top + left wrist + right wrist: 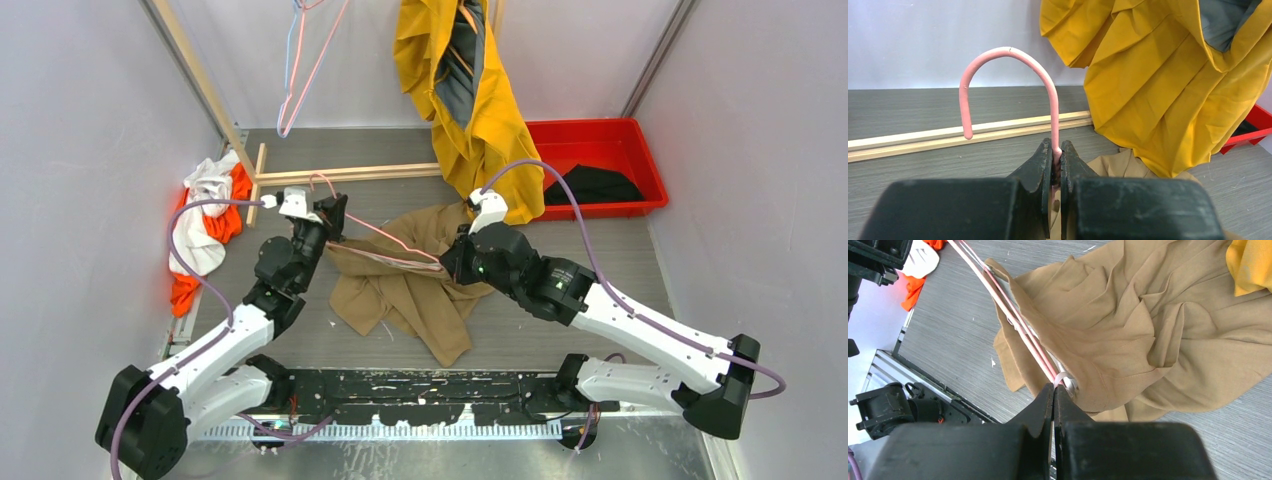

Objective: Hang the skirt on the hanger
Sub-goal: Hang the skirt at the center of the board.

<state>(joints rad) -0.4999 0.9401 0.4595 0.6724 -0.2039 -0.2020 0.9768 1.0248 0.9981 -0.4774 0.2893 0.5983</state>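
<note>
A pink wire hanger [385, 235] lies slanted over the tan skirt [420, 300], which is crumpled on the table's middle. My left gripper [333, 212] is shut on the hanger's neck just below the hook [1008, 51]; its fingers pinch the pink wire in the left wrist view, at the left gripper [1056, 152]. My right gripper [447, 262] sits at the hanger's other end. In the right wrist view the right gripper [1054, 389] is shut on a thin white loop [1062, 377] of the skirt [1128, 325], right against the hanger wires [1013, 315]. Skirt fabric drapes over that end.
A yellow garment [470, 90] hangs at the back centre, reaching the table. A red bin [640, 140] with black cloth [595, 185] stands at the back right. White and orange clothes [205, 220] are piled at the left wall. A wooden rail [350, 174] lies behind; spare hangers [300, 70] hang above.
</note>
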